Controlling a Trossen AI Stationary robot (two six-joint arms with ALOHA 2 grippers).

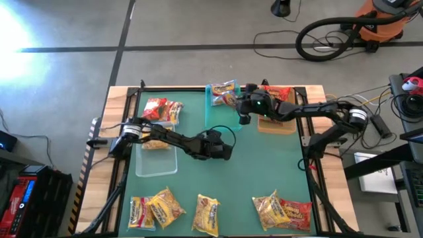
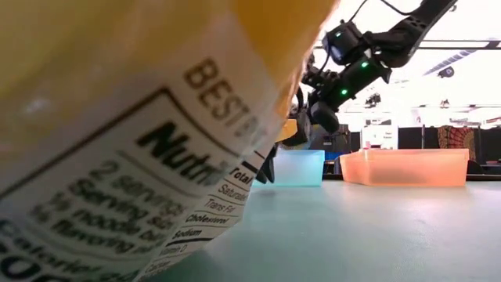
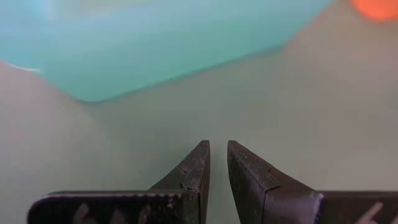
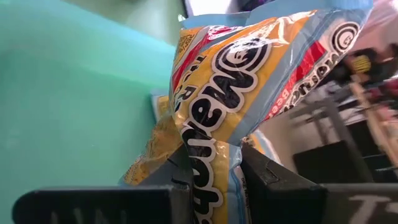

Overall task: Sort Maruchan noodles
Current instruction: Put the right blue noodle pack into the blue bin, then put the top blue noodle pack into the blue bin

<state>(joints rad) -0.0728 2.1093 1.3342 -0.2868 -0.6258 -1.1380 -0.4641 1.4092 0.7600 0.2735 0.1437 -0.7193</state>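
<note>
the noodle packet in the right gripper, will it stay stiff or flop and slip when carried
The noodle packet is pinched at one end by the right gripper and its crinkled wrapper bunches there, so the film probably flexes. It stands out past the fingers without drooping, suggesting a stiff, light block inside. The glossy wrapper could slip.

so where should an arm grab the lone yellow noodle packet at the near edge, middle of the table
Probably by a short crimped end of the yellow packet, coming straight down from above. It lies flat and apart from its neighbours, so the thin end seam likely pinches more easily than the wide, flat middle.
</note>
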